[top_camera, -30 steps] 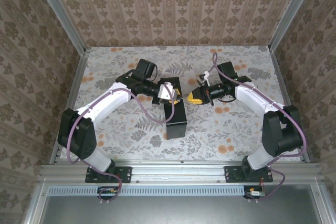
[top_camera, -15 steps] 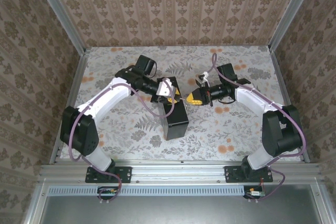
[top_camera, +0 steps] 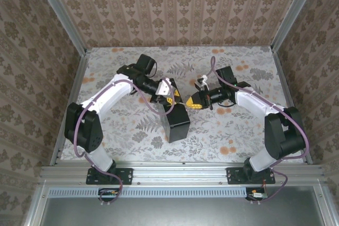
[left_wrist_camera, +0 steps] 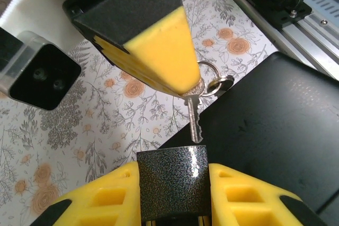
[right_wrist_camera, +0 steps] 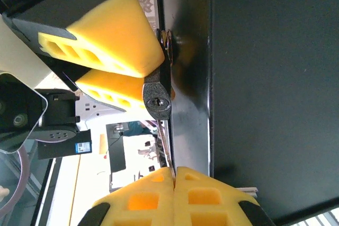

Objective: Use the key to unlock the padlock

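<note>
Between the two pincers the gap had narrowed since a second before. The right gripper (top_camera: 189, 100) had slid closer to the left gripper (top_camera: 168, 97), and the black box (top_camera: 179, 125) beneath the left one had turned a little on the floral table (top_camera: 238, 130).

The left gripper pinched the padlock (left_wrist_camera: 172, 177), a dark speckled block, between its yellow pads (left_wrist_camera: 100, 199). Straight ahead of it, the right gripper's fingers were pressed together on the head of the key (left_wrist_camera: 195, 119). The blade pointed back at the padlock, its tip just beside the lock's near face.

The box lay under the left pincer, its inside hidden. The padlock's shackle seemed to pass through a fitting on the box's edge, though shadow left that unclear.
</note>
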Available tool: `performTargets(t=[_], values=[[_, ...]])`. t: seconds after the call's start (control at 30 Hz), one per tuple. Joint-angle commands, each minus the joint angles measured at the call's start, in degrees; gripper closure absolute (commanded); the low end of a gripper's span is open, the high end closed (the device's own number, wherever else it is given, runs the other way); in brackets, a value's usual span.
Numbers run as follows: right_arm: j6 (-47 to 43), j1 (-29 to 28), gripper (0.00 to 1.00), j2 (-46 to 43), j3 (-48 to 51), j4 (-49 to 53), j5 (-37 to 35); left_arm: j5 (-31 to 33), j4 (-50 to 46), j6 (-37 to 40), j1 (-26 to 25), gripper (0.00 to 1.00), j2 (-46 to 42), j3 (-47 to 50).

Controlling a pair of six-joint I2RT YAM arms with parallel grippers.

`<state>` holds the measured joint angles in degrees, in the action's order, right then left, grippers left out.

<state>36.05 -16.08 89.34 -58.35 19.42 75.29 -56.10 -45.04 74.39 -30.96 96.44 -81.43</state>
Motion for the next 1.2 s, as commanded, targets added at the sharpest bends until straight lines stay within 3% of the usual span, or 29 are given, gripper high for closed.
performTargets(t=[0.0,0.27,0.47,1.17], values=[[1.22,-0.23,1.0,-1.86,0.7,-0.37,1.27,-8.59,0.11,2.63,0.98,0.8,-0.54,-2.3],[0.49,3.5,1.0,-2.61,0.76,2.68,0.26,-13.46,0.93,3.12,2.96,0.81,-0.86,-1.31],[3.49,2.74,1.0,-3.19,-0.25,-0.44,0.72,-16.76,0.9,3.4,3.19,0.8,-1.68,-1.48],[4.82,2.27,1.0,-2.42,-5.37,-0.61,0.29,-15.54,2.14,1.9,2.42,0.81,-1.3,-1.31]])
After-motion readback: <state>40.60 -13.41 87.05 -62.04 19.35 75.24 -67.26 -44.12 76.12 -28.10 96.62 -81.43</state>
